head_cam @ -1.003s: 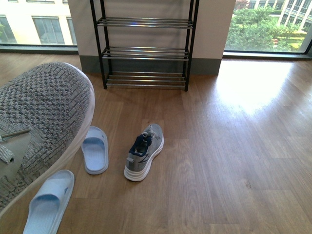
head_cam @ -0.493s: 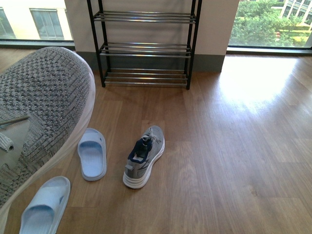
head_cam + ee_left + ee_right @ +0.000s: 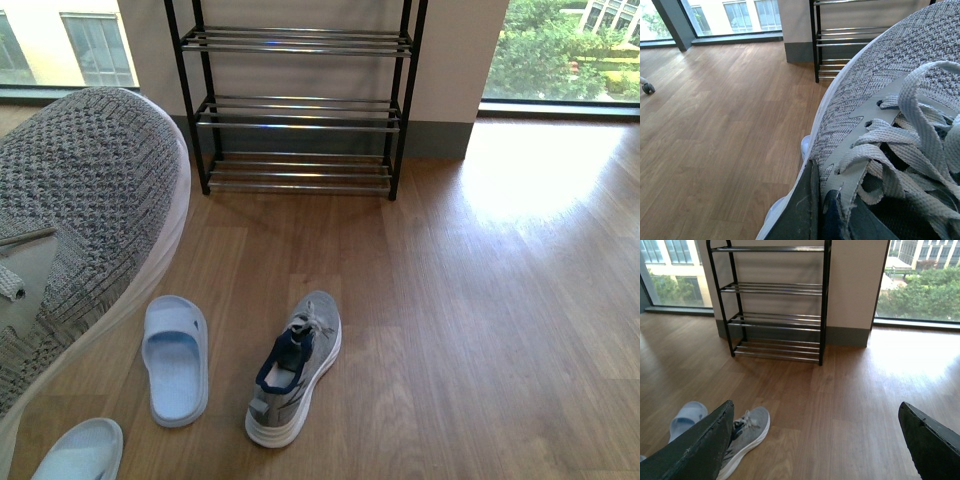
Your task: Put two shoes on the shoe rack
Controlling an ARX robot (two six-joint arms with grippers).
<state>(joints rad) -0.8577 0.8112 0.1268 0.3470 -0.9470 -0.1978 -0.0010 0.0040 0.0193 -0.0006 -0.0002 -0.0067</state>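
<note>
Wood floor point(image 3: 480, 300): bare planks, sunlit toward the far right corner.
Shoe rack point(image 3: 295, 100): black frame with chrome bars, set at the floor's far edge against the wall point(image 3: 455, 60), between two windows.
Held sneaker point(image 3: 90, 210): grey knit with a white sole, carried clear of the floor on the left, toe pointed toward the shoe rack.
Left pincer point(image 3: 812, 212): clamped on the held sneaker at its dark collar, beside the grey laces point(image 3: 910, 145).
Right pincer point(image 3: 815, 440): fingers spread wide apart, nothing gripped.
Floor sneaker point(image 3: 293, 368): matching shoe, stood on its sole, toe turned toward the rack and well apart from it.
Slippers: two pale blue slides. One point(image 3: 175, 358) is laid just beside the floor sneaker. The other point(image 3: 80, 452) is cut off at the near edge.
</note>
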